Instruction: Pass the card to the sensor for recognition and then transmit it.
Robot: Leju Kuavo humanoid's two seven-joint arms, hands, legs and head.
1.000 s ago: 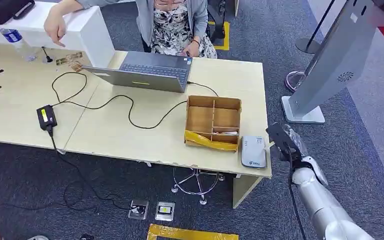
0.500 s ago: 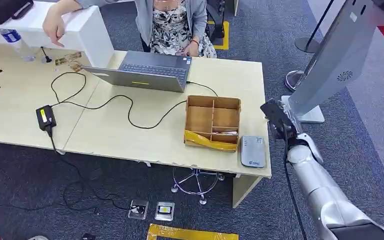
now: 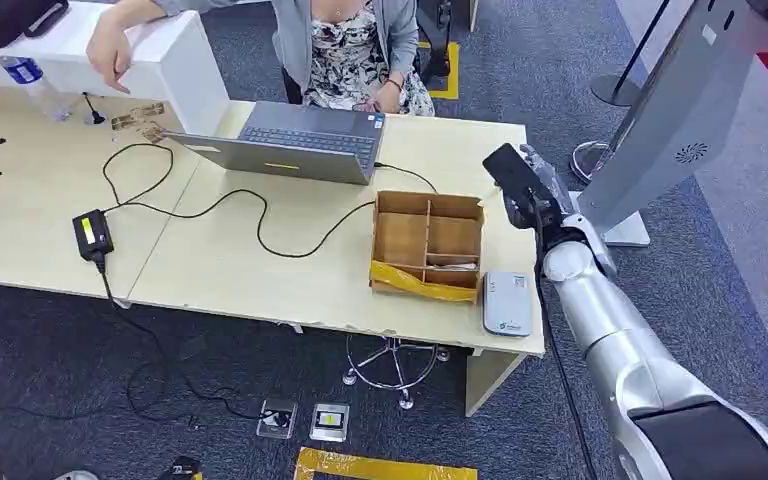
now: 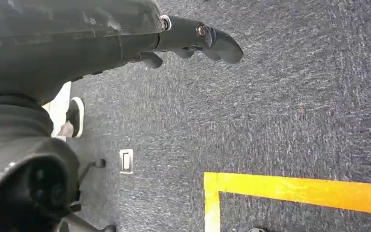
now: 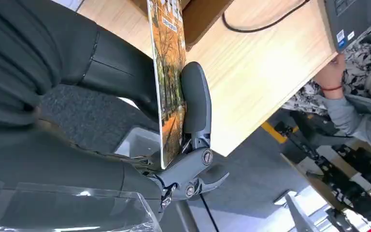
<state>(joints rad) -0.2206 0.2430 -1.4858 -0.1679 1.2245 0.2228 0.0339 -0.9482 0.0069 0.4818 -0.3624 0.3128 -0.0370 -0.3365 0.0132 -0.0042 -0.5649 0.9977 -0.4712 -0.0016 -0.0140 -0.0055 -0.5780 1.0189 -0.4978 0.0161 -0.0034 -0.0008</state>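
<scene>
You can't read any text here. The sensor (image 3: 507, 302) carries a small dark logo, too small to make out. The card (image 5: 168, 72) shows an orange printed picture with tiny marks near one end, unreadable. The laptop (image 5: 352, 21) has small stickers on its edge, illegible too.

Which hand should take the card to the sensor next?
Right. The right hand already grips the card above the table's right end, near the grey sensor. The left hand hangs over carpet.
</scene>
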